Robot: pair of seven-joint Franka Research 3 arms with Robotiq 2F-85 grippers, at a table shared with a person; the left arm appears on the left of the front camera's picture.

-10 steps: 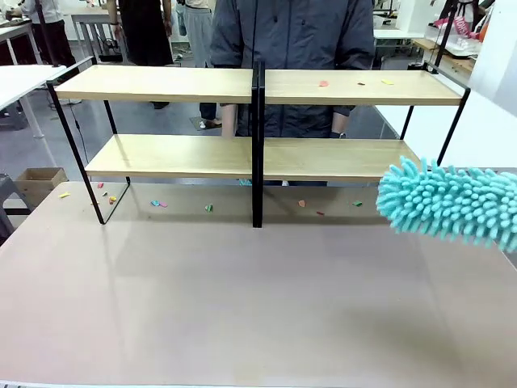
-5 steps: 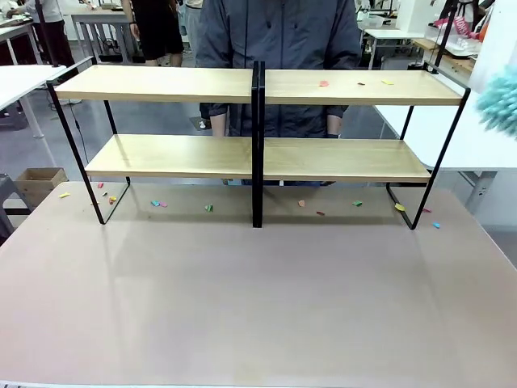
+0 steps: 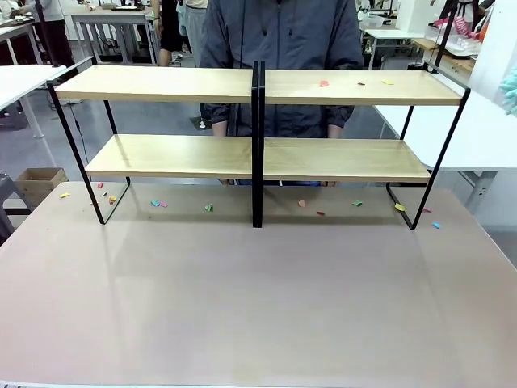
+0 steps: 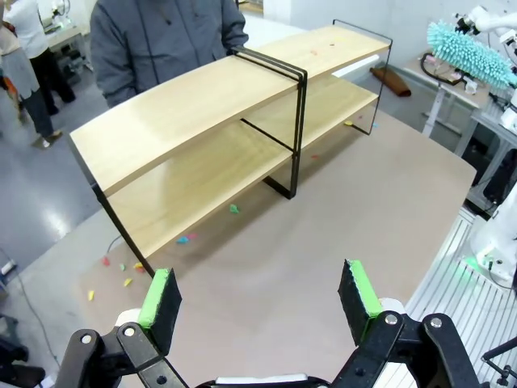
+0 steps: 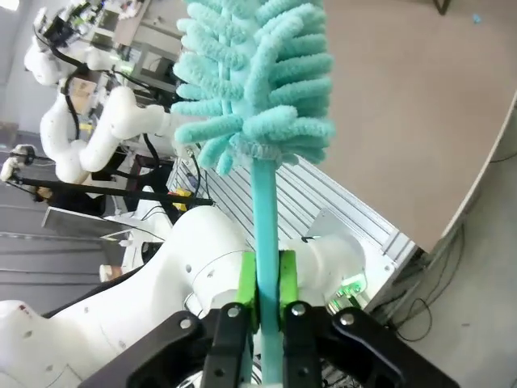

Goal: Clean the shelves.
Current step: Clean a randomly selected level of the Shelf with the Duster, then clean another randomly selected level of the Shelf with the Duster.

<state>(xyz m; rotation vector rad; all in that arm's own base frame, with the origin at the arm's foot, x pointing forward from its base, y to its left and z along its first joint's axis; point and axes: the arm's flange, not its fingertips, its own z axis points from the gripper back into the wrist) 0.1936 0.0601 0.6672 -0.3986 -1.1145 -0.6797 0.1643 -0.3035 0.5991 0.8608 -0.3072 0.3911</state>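
Brown counter [image 3: 258,307] broad and bare on the near side. Above it, left tool [image 4: 257,293] spread wide, green pads [image 4: 159,295] well apart, holding nothing. Off to the right of the counter and raised, right tool [image 5: 267,279] pressed together on the thin teal handle [image 5: 265,210] of a fluffy duster [image 5: 254,81], pinching it low down, head pointing away from the wrist. Farther on, across the far half of the counter, the shelves [image 3: 170,83]: four pale wood boards in two tiers, thin black frame, black post [image 3: 257,145] in the middle. Small coloured paper scraps [image 3: 323,82] on the upper right board, loose bits [image 3: 208,208] on the counter under and beside the lower tier. Behind the rack, a person [image 3: 283,32] in a dark jacket, standing close.

Probably stiff but light, that rack, on slim wire legs: likely to slide or rock under a hard shove, so best brushed with gentle strokes along the boards. For steadying, best taken by the black post or an end loop of the frame, not by a board edge. Duster likely very light, head soft and yielding, handle smooth and apt to swivel between the pads. Pinched low as now: good reach, little leverage.
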